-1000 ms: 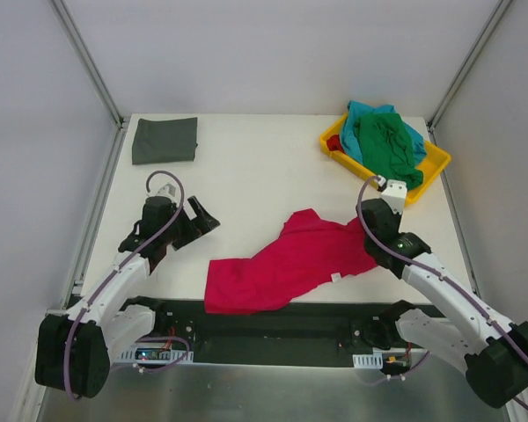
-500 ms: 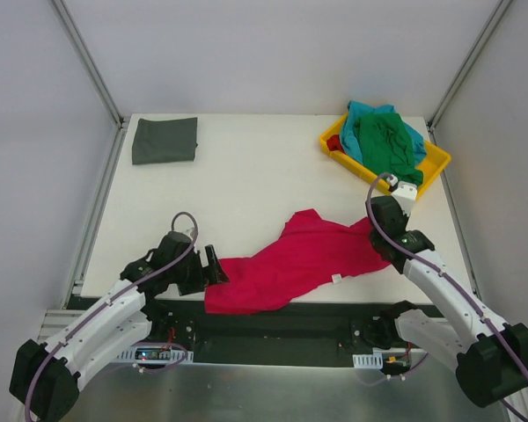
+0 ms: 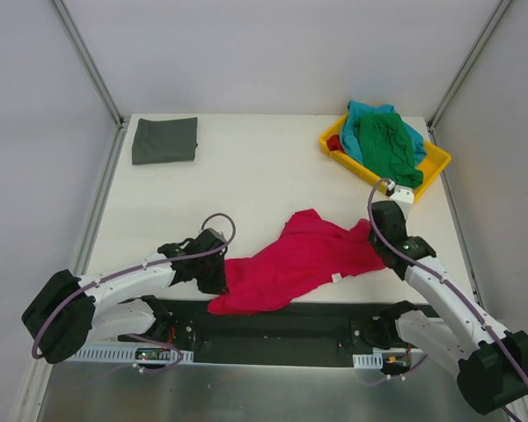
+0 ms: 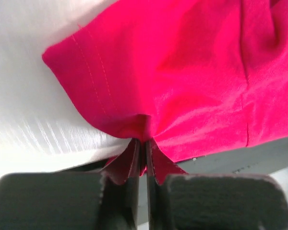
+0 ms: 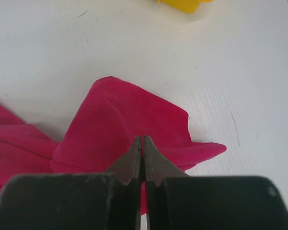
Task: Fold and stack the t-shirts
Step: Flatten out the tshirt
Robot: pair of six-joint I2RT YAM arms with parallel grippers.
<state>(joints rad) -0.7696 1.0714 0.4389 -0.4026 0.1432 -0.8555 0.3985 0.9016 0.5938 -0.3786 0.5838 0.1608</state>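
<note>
moved since a second ago: left arm swings from the bare left side of the tabletop (image 3: 246, 176) down to the near edge, and the left gripper (image 3: 218, 277) goes from wide open to closed on the hem; the right arm barely shifts.
crimson t-shirt (image 3: 299, 259): lies crumpled and slanting across the near middle of the tabletop, its lower left part hanging over the near edge.
left gripper, wrist view (image 4: 144, 141): jaws pinched together on a bunched fold of the crimson t-shirt (image 4: 182, 72), close to a stitched corner.
right gripper (image 3: 374, 236): closed on the shirt's right-hand end; in the wrist view (image 5: 142, 139) the jaws meet on a raised flap of the crimson t-shirt (image 5: 120, 124).
other shirts: dark grey t-shirt (image 3: 165, 140) sits folded at the far left corner; green t-shirt (image 3: 385, 145) and teal t-shirt (image 3: 363, 112) are heaped in the yellow tray (image 3: 433, 169) at the far right.
step in hand: likely spreading the crimson shirt flat before any fold, with both ends now held.
how to do it well: lift both ends together and only a little, then draw them apart evenly so the cloth goes taut without slipping from either pinch.
watch the grip: the left hold looks thin, just a small gather of fabric, so a sharp tug could pull it free.
placement: bring the overhanging part back onto the tabletop, well clear of the tray.
check before folding: sleeves and hem should lie visible and unwrinkled; which side faces up cannot be told yet.
</note>
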